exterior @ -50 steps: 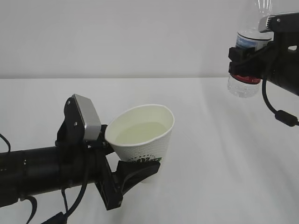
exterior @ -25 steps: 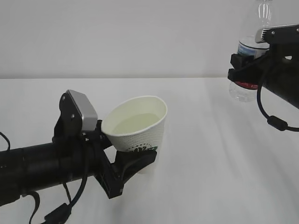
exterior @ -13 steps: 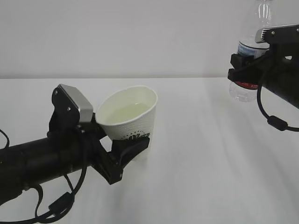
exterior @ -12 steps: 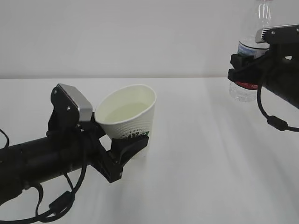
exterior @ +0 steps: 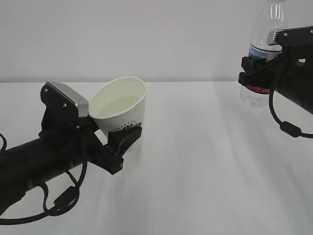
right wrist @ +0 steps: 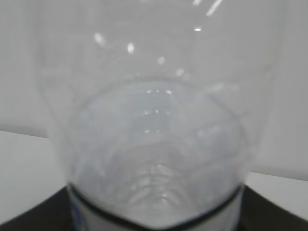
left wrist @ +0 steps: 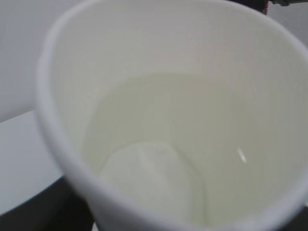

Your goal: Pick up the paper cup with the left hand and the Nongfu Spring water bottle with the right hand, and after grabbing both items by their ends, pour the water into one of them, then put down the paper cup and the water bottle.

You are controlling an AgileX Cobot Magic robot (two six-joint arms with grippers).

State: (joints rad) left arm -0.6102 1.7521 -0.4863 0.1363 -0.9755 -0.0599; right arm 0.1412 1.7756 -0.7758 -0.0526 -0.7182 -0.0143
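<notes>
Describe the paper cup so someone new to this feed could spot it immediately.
Look at the left side of the white table, where the left hand reaches in. Its jaws grip the paper cup, white with a dark green logo, tilted, holding water. The only other container is a clear bottle at far right.

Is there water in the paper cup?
Yes. The paper cup holds a shallow pool of water; the left wrist view shows its edge partway up the wall.

This looks like a lab or robot test bench rather than a home, though little background shows. A bare white table (exterior: 205, 161) fills the frame from 3 to 9 o'clock, and a plain pale wall (exterior: 146, 39) spans 12 o'clock, unfurnished.
</notes>
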